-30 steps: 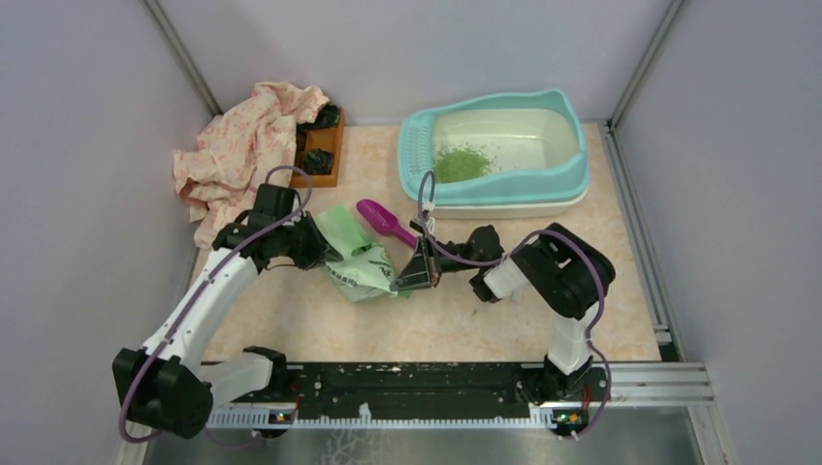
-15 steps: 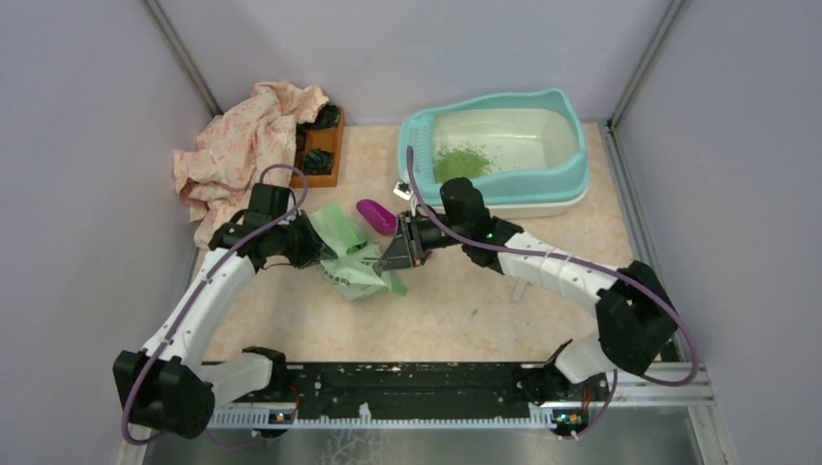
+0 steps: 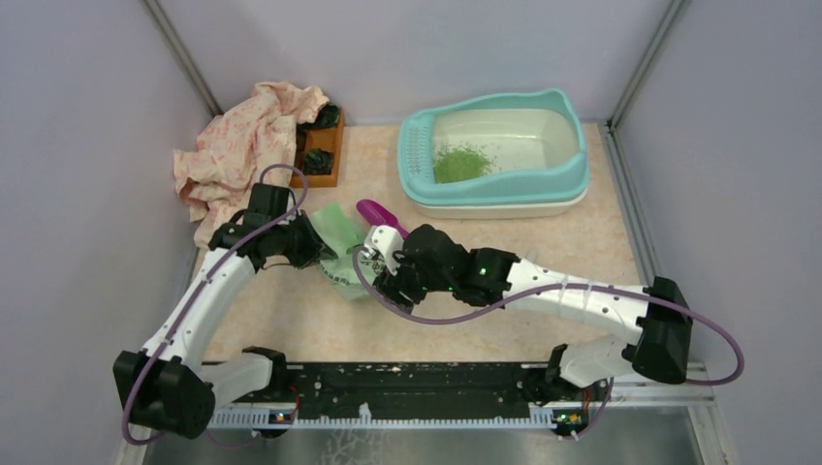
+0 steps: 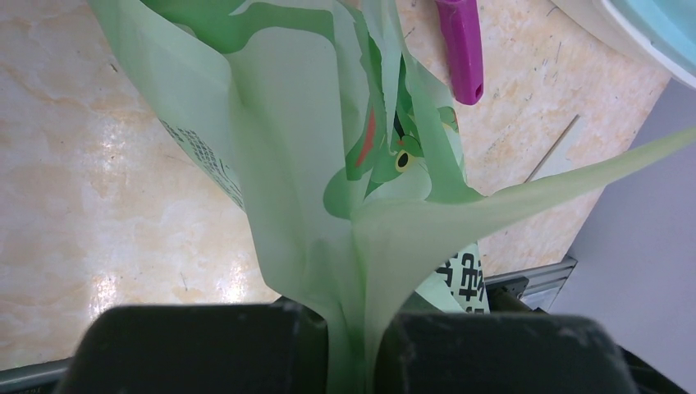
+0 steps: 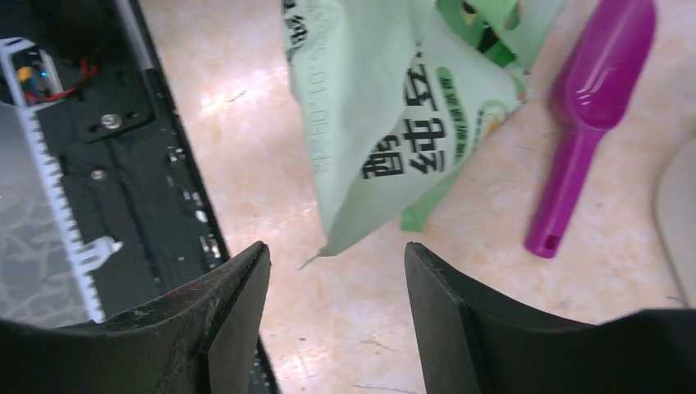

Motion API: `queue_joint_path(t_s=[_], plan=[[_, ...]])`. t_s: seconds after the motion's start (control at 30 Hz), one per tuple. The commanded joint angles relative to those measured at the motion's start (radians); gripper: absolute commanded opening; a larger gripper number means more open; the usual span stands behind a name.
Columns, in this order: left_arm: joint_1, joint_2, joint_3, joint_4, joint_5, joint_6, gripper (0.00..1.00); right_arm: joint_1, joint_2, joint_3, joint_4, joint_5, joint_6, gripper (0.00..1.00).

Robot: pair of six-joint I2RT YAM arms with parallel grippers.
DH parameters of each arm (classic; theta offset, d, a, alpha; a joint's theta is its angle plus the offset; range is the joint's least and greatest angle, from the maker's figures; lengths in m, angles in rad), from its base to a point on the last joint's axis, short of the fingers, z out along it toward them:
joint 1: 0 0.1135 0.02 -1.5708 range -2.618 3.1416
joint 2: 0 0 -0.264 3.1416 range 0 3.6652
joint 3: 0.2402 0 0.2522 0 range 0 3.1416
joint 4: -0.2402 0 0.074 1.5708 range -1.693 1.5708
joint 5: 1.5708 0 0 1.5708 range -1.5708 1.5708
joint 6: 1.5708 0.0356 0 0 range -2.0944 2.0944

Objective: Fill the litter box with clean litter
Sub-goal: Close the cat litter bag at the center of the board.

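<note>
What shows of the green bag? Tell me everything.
The bag is thin pale-green plastic film, crumpled, printed with dark characters and a green cartoon figure. The left pincer is shut on one pinched fold; the rest droops toward the table beside the purple scoop. The open right pincer sits by its lower corner, not touching.

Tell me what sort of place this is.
Likely a robot test cell staged for pet care: plain grey walls box in a tabletop, two arms bolted to a metal rail, with a litter box and purple scoop as props.
</note>
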Motion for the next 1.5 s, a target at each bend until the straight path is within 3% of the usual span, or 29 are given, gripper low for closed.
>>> queue_joint_path(t_s=[0.0,0.2,0.4,0.67,0.8,0.87,1.0,1.03,1.33,1.47], plan=[[0.011,-0.018,0.04,0.076,0.002,0.016,0.0,0.008,0.001,0.048,0.077,0.107,-0.104,0.65],[0.011,-0.014,0.045,0.077,0.01,0.014,0.0,0.043,0.031,0.099,0.104,0.116,-0.174,0.74],[0.011,-0.005,0.055,0.08,0.017,0.011,0.0,0.077,0.146,0.211,0.082,0.074,-0.229,0.74],[0.012,-0.002,0.067,0.082,0.022,0.007,0.0,0.079,0.282,0.277,0.083,0.019,-0.18,0.75],[0.012,0.001,0.078,0.08,0.035,0.004,0.0,0.074,0.338,0.269,0.123,0.093,-0.152,0.73],[0.012,-0.001,0.086,0.077,0.038,0.004,0.0,0.056,0.358,0.275,0.141,0.113,-0.125,0.62],[0.012,-0.004,0.099,0.057,0.032,0.008,0.03,0.002,0.354,0.27,0.168,0.102,-0.061,0.08],[0.012,-0.005,0.101,0.055,0.028,0.008,0.05,-0.008,0.342,0.262,0.175,0.101,-0.056,0.0],[0.015,0.075,0.149,0.044,0.002,0.026,0.36,-0.025,0.254,0.222,0.144,0.099,-0.136,0.0],[0.018,0.153,0.188,0.044,-0.006,0.048,0.41,-0.024,0.222,0.183,0.147,0.086,-0.19,0.0]])
